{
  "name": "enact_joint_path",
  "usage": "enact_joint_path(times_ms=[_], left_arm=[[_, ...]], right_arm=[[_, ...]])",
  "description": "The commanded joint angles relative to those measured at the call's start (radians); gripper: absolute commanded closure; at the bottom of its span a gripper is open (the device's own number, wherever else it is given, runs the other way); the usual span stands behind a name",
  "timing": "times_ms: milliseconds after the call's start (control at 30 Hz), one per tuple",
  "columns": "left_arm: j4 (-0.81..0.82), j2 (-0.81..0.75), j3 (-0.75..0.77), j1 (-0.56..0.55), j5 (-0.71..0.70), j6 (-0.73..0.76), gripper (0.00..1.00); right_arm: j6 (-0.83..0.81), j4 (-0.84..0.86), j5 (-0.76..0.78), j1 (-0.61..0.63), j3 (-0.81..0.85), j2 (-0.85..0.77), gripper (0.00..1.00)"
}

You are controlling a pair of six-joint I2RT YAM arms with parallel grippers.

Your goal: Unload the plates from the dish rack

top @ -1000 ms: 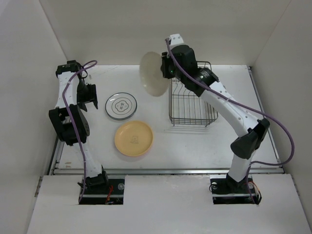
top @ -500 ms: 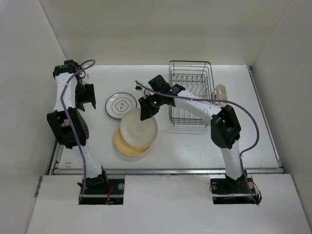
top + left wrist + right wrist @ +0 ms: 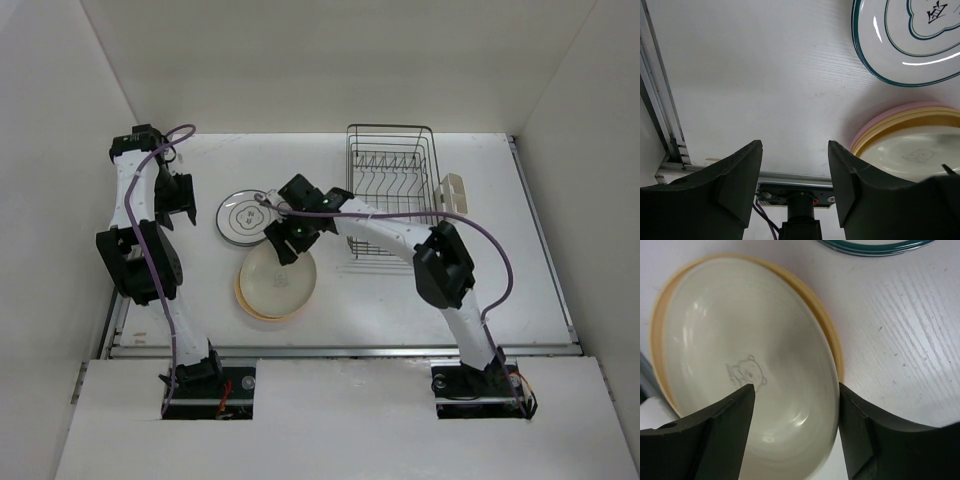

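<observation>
Right gripper (image 3: 795,387) wide open, holding nothing, still astride the rim of the cream plate (image 3: 740,330) lying tilted on the yellow plate (image 3: 836,347) (placing step, seemingly finished). Beyond, ringed plate (image 3: 247,217) flat on table (image 3: 400,290); farther, dish rack (image 3: 390,190) showing no plates. Next: lift straight up, clear of both.

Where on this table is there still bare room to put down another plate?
Bare table lies in front of the dish rack, right of the plate stack, and behind the ringed plate, left of the rack. Crowded: the left-centre, where the ringed plate, the stack and the right gripper sit beside the left arm.
</observation>
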Motion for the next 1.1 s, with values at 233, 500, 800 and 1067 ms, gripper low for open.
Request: enact_joint_path(times_ms=[233, 500, 800, 1067], left_arm=[[-0.015, -0.061, -0.015, 0.005, -0.008, -0.006, 0.48], [-0.015, -0.070, -0.015, 0.005, -0.018, -0.006, 0.48], [0.023, -0.113, -0.046, 0.005, -0.119, -0.034, 0.48], [0.069, -0.188, -0.120, 0.005, -0.187, -0.043, 0.48]], right_arm=[[-0.030, -0.072, 0.411, 0.088, 0.082, 0.015, 0.29], [0.071, -0.040, 0.671, 0.088, 0.157, -0.098, 0.23], [0.427, 0.014, 1.190, -0.264, -0.007, -0.423, 0.03], [0.530, 0.083, 1.234, -0.761, -0.333, -0.722, 0.00]])
